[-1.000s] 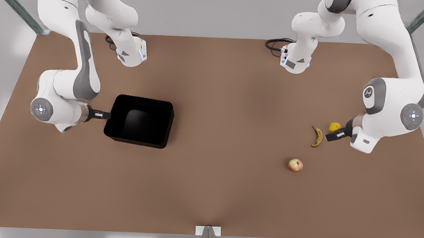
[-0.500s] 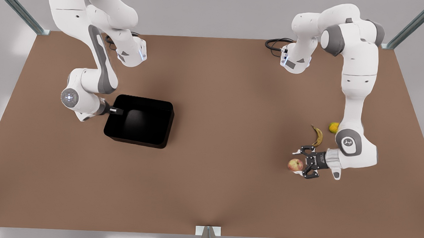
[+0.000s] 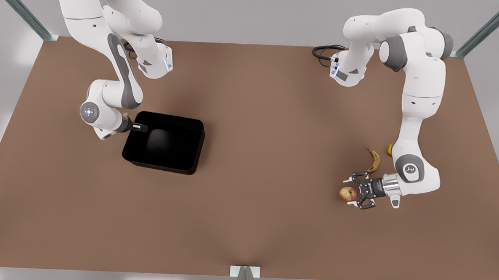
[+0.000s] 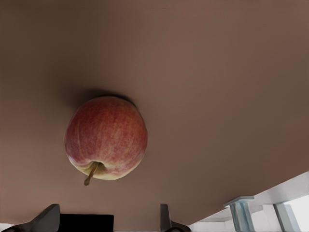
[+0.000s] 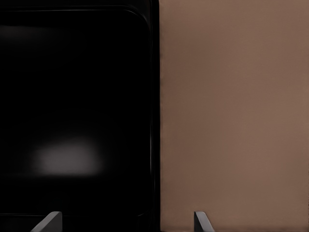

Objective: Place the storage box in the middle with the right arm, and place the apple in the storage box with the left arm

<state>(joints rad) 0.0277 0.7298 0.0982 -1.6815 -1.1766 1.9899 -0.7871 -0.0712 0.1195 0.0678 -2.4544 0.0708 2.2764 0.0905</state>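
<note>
The left gripper (image 3: pixel 353 192) is positioned at the apple (image 3: pixel 347 194) on the tabletop (image 3: pixel 255 207), jaws spread wide on either side of the fruit, nothing held. Behind it, a banana (image 3: pixel 374 160) is seen. The right gripper (image 3: pixel 142 127) is set over the storage box (image 3: pixel 165 142) wall, jaws parted astride the wall, not closed.

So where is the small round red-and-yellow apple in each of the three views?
Front view: the red-and-yellow apple lies on the front view's right, just off the left gripper.
Left wrist view: apple left of centre, stem visible.
Right wrist view: not in it.
Shared landmark: the brown table.
</note>
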